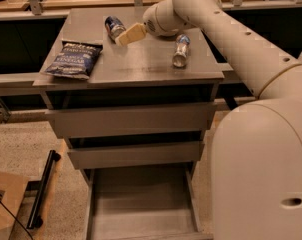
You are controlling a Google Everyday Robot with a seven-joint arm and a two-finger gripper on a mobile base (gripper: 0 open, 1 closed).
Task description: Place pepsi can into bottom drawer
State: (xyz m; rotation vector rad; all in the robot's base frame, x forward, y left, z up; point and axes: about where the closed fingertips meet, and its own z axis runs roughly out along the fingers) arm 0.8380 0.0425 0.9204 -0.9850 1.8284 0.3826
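Bottom drawer [141, 204]: pulled out, nearest the camera, well below the jaws and closer to us; grey floor bare.
Upper drawers [131, 121]: both pushed in, stacked between the open tray and the cabinet top, below the jaws.
Robot body [261, 174]: big cream shell filling the near right, well back from the jaws.
Chip bag [75, 59]: dark blue, lying flat on the cabinet top [141, 66], to the left of the jaws in the view and nearer us.
Water bottle [181, 50]: on its side, on the other side of the jaws, apart from them.
Gripper [122, 38]: low over the back of the top, tan tip pointing left at the can; arm [231, 39] reaching in from the right.
Jaw state: released or clenched, can't tell from here.
Pepsi can [112, 26]: lying on the top towards the back edge, right at the tip of the jaws, just beyond them; touching or a hair apart, can't tell.
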